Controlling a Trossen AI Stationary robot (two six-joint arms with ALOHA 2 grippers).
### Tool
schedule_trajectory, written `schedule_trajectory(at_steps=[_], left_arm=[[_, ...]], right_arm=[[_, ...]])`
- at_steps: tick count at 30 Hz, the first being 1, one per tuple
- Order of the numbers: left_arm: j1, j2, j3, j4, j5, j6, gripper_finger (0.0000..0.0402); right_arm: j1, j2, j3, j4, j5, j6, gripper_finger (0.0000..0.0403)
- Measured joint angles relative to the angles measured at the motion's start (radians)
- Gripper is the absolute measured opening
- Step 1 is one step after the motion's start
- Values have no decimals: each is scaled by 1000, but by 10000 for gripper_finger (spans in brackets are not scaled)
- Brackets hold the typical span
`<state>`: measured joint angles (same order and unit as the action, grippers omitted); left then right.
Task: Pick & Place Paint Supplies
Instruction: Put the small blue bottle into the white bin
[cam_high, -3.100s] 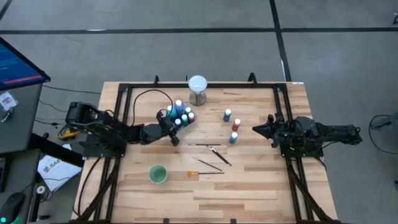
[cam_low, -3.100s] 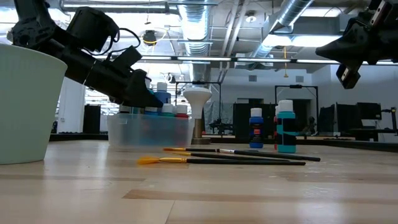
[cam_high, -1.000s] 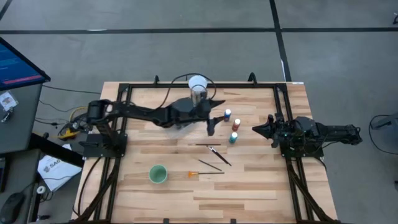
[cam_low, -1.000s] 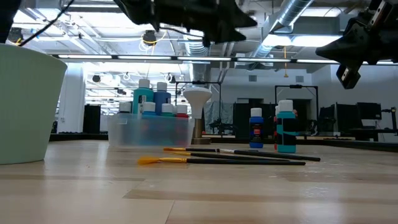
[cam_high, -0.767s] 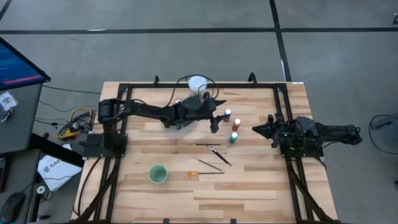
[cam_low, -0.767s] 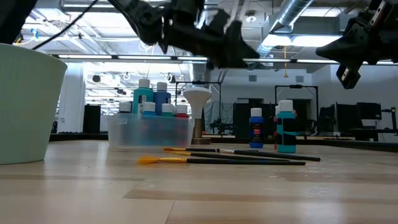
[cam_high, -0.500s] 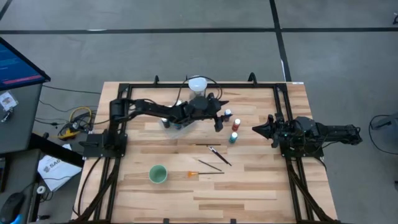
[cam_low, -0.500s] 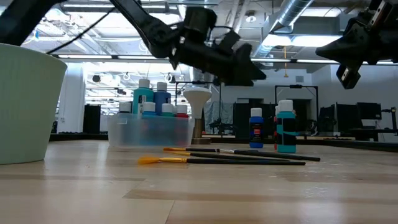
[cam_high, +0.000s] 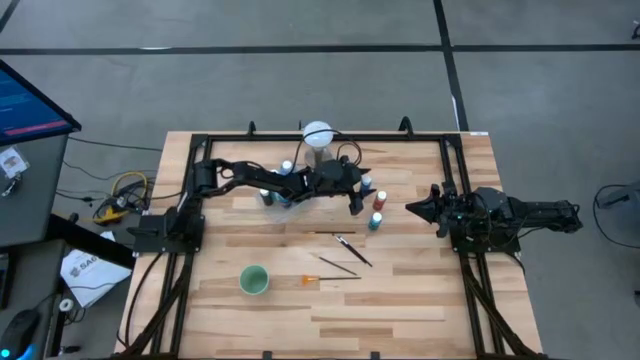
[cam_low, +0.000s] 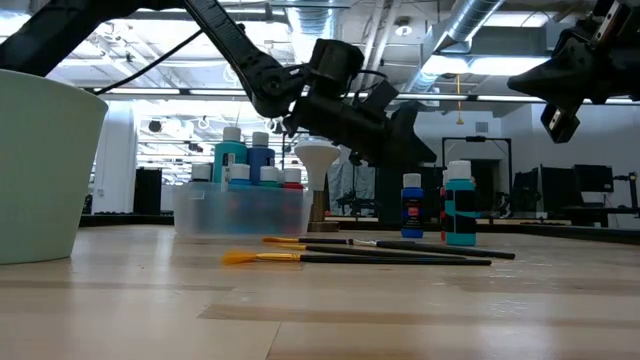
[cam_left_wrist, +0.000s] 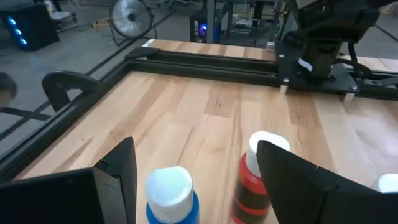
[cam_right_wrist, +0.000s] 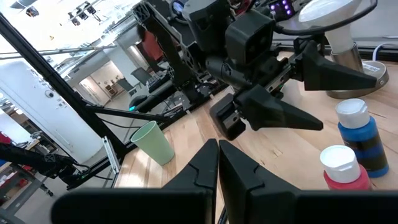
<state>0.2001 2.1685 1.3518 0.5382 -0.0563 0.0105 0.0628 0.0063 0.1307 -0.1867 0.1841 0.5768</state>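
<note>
The left gripper (cam_high: 357, 197) is reaching across the middle of the table with its jaws standing wide and nothing between them. It is hovering just beside the blue bottle (cam_high: 366, 184), the farthest back of three loose bottles; the red bottle (cam_high: 379, 200) and the teal bottle (cam_high: 375, 221) are standing in a short row coming forward from it. In the left wrist view the blue bottle (cam_left_wrist: 171, 193) is sitting upright inside the gap between the two fingers, toward one side, while the red bottle (cam_left_wrist: 255, 180) is standing close against the inner edge of the other finger. The bottles' long axes are vertical, so a level closure across a body looks workable, but the jaws appear to be spanning both, and a small shift toward the blue one is probably needed first. The clear bin (cam_low: 240, 210), already holding several bottles, is standing back along the left arm near the white globe (cam_high: 317, 133). Thin brushes (cam_high: 345, 263) are lying flat nearer the front edge, with a green cup (cam_high: 253, 280) further left. The right gripper (cam_high: 412, 209) is waiting at the table's right side, pinched closed and empty; the left arm is plainly the nearer.
</note>
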Motion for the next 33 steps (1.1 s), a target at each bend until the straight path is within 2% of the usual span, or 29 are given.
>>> schedule_trajectory(at_steps=[19,29,33], left_arm=[[21,0,0,-68,18,8,227],[22,0,-1,-103,15,17,192],[22,0,-1,-104,21,16,166]], right_arm=[[0,0,0,0,0,0,8],[0,0,0,0,0,0,8],[0,0,0,0,0,0,8]])
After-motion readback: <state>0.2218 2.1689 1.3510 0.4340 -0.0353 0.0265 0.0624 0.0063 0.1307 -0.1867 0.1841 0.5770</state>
